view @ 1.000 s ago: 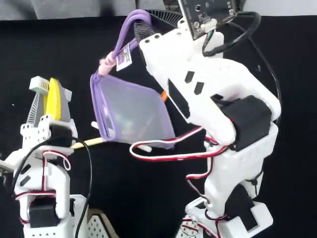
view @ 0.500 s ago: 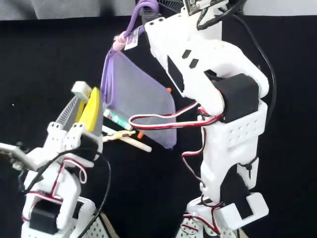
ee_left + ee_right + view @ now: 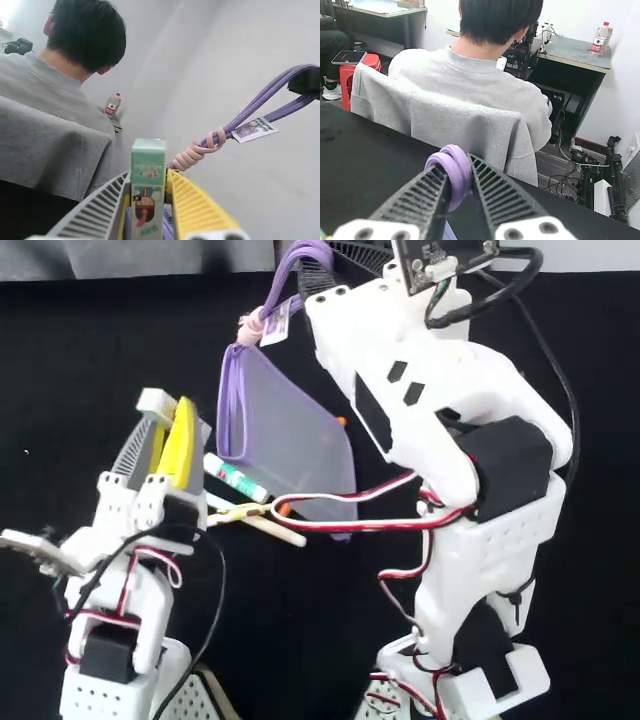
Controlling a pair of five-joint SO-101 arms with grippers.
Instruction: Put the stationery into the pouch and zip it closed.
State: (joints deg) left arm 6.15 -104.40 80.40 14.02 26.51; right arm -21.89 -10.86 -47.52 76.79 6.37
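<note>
High view: pouch (image 3: 290, 450) hangs frm right tool (image 3: 312, 275), nr left tool (image 3: 168, 412) w/ box (image 3: 155, 400).

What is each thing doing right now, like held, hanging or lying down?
pouch: hanging above the table by its strap.
strap: pinched in the right gripper.
right gripper: shut on the strap.
green box: held in the left gripper.
left gripper: shut on the green box.
marker: lying on the table, outside the pouch.
</note>
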